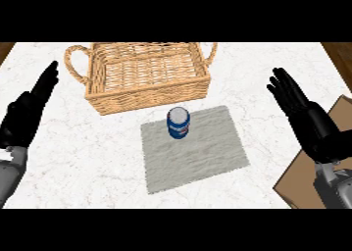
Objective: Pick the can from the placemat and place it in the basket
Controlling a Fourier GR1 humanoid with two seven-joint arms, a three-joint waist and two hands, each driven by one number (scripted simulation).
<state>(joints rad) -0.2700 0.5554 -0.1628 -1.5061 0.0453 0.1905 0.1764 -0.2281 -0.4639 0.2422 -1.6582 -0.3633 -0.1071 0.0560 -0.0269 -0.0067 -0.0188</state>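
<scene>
A blue can (178,123) with a silver top stands upright on the far part of a grey placemat (196,154) in the middle of the counter. Just behind the mat sits a wicker basket (99,100) with two handles, nothing showing inside it. My left hand (23,115) rests open at the left edge, fingers up, well away from the can. At the right, my right hand (309,120) is open too, fingers straight and pointing away, about a hand's length from the can.
A brown cardboard box (309,181) stands at the right edge under my right forearm. The counter top is white marble (84,157), with dark wood floor showing at both far corners.
</scene>
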